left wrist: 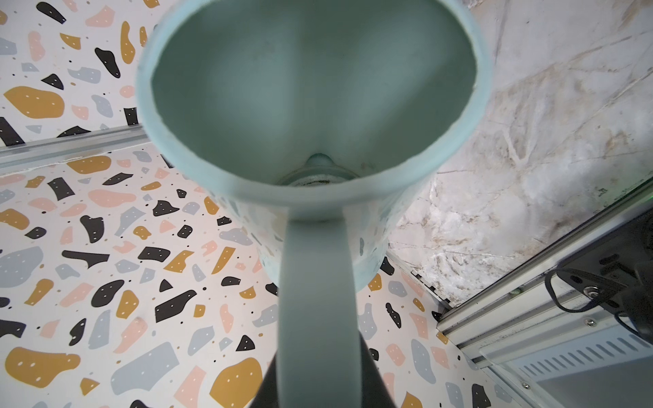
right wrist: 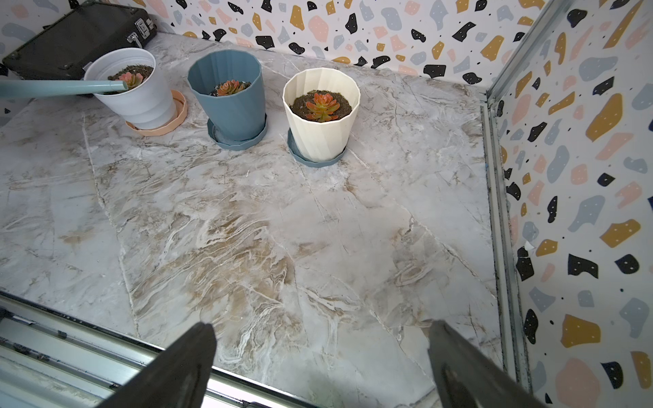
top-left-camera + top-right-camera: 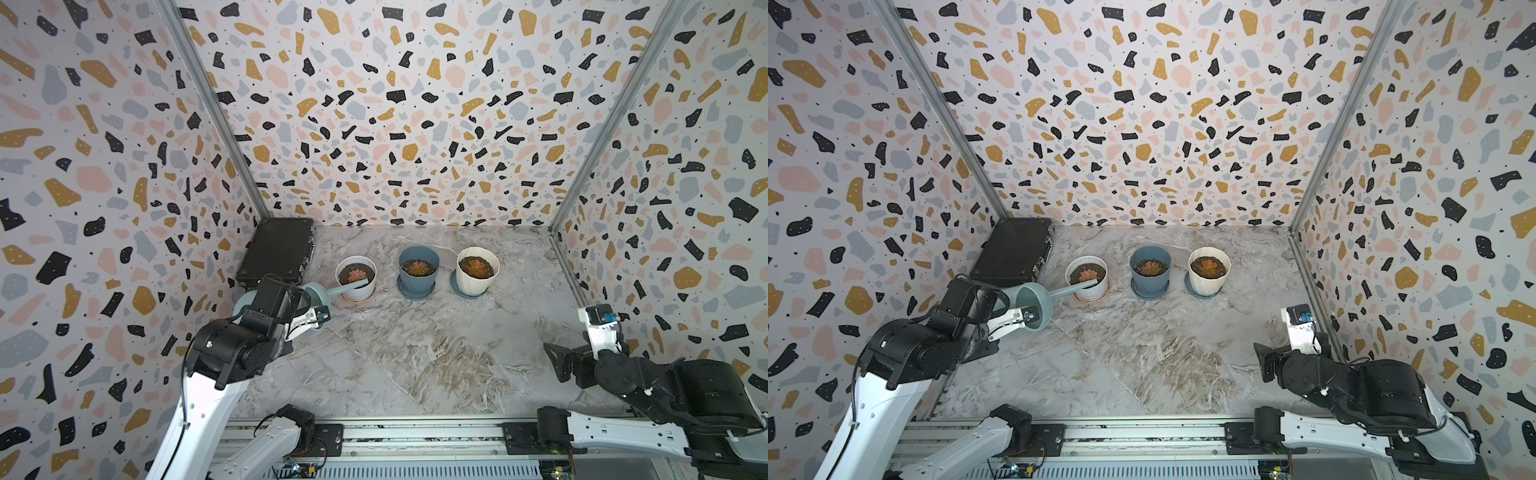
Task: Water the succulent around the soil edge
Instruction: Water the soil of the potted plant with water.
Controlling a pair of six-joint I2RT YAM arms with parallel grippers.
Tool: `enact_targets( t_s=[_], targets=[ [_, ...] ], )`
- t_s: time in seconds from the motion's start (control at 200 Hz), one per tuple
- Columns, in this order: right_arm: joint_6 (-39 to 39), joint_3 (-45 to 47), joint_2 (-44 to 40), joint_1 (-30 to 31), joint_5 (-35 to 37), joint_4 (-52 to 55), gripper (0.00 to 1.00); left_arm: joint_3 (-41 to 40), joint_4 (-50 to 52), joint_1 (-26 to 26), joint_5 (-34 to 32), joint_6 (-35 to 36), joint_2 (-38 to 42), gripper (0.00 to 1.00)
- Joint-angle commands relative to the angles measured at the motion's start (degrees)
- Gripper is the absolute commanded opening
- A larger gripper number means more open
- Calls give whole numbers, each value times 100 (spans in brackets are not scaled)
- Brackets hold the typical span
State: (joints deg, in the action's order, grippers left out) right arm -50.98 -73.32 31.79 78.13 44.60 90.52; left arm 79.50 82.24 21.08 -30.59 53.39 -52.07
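A pale teal watering can [image 3: 1034, 305] hangs tilted at the left of the table, its mouth filling the left wrist view [image 1: 311, 106]. My left gripper [image 1: 318, 381] is shut on the can's handle [image 1: 318, 282]. The long spout [image 3: 353, 286] reaches over the near rim of a white pot [image 3: 357, 293], and its tip [image 2: 120, 85] lies at the soil edge beside the pink succulent [image 2: 130, 79]. No water stream shows. My right gripper [image 2: 319, 328] hovers open and empty above the front right of the table [image 3: 555, 361].
A blue pot [image 3: 419, 272] and a cream pot [image 3: 478, 278], each holding a succulent, stand in a row to the right of the white pot. A black case [image 3: 278, 249] lies in the back left corner. Patterned walls close three sides, and a metal rail [image 3: 415, 436] runs along the front.
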Motion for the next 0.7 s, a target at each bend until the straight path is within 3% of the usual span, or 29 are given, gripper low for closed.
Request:
enact_targets(
  t_s=[0.0, 0.696],
  targets=[
    [-52, -16, -59, 27, 140, 1292, 98, 220, -321, 37, -245, 114, -58, 0],
    [-122, 37, -155, 27, 158, 1289, 98, 396, -513, 160, -392, 256, -383, 0]
  ],
)
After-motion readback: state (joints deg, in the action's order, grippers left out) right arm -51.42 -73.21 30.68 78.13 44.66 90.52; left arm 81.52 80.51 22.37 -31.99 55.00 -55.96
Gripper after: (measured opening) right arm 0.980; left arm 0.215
